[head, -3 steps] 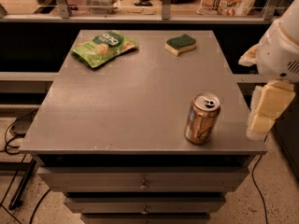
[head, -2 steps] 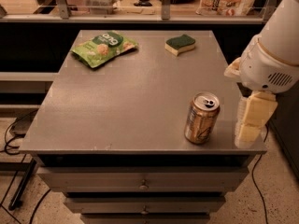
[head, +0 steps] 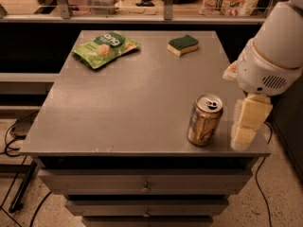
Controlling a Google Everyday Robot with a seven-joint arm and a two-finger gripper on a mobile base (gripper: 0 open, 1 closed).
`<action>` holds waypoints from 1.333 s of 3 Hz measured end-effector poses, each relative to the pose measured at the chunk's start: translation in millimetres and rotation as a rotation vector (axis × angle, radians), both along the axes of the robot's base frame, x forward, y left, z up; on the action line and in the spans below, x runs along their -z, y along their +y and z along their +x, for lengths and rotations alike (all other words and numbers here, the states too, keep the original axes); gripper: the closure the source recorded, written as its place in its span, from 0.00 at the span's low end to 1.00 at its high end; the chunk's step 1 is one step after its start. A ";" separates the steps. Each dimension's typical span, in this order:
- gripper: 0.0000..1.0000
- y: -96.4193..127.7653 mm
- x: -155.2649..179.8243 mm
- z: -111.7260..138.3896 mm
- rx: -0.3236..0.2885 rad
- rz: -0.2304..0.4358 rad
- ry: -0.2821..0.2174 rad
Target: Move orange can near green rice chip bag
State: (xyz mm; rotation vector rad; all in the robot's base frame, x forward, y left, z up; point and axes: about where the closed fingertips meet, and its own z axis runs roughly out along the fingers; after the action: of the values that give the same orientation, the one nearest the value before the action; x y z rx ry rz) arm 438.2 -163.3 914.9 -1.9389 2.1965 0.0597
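I've got the gripper [head: 243,135] low at the table [head: 118,117] edge; jaws fully open. Orange can [head: 204,120] upright just beside it, w/ a gap. Green rice chip bag [head: 105,48] well away, far corner.

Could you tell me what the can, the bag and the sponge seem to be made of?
The can looks like metal: glossy orange-gold side, silver top. The bag is probably thin plastic film, judging by its sheen and creases. The sponge seems to be foam, yellow under a matte green layer. The gripper hangs beside the can.
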 end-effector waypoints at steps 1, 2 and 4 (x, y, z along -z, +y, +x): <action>0.00 27.1 14.9 4.2 -0.052 0.066 0.019; 0.00 41.9 30.1 6.2 -0.073 0.133 0.052; 0.41 45.1 44.3 9.1 -0.055 0.158 0.068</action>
State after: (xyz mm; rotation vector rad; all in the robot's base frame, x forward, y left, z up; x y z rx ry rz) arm 447.3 -118.2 870.6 -1.9360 2.1091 0.3033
